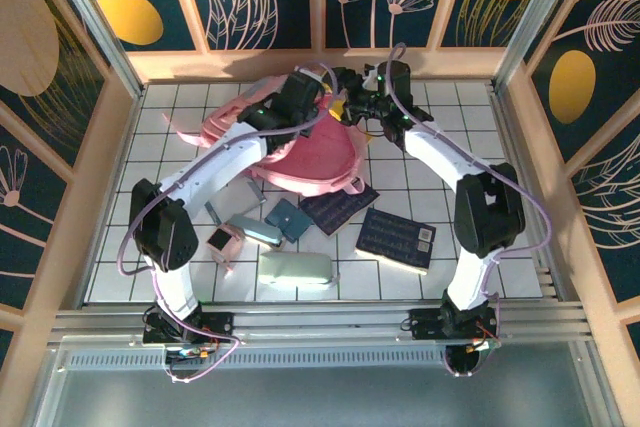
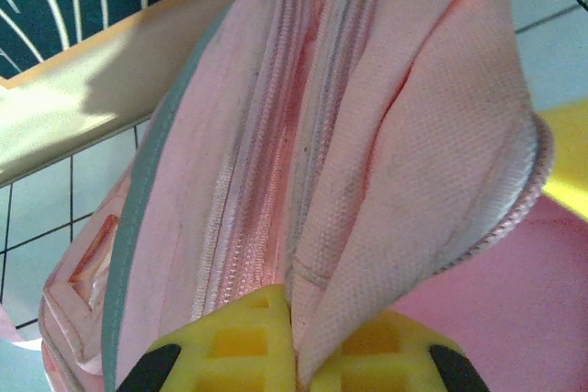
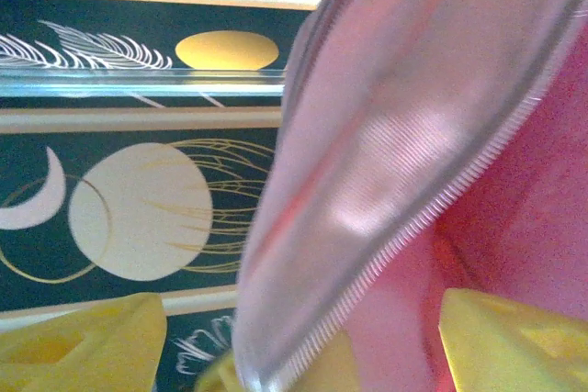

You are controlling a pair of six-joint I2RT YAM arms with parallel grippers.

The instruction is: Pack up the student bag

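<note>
The student bag (image 1: 305, 157), big, soft and pink, lies at the back middle of the tiled table. Both arms reach to its far top edge. My left gripper (image 1: 322, 105) is shut on a fold of the bag's pink fabric beside a zip; in the left wrist view the yellow fingers (image 2: 241, 341) pinch that fold (image 2: 386, 135) between them. My right gripper (image 1: 358, 112) stands open. In the right wrist view its yellow fingers (image 3: 83, 346) are wide apart, with the bag's zip-edged flap (image 3: 395, 135) hanging loose between them.
In front of the bag lie a dark blue notebook (image 1: 396, 238), a dark patterned booklet (image 1: 338, 207), a teal wallet (image 1: 288, 219), a pale green case (image 1: 294, 269), a light blue item (image 1: 255, 230) and a small pink item (image 1: 220, 240). A wooden wall stands right behind the bag.
</note>
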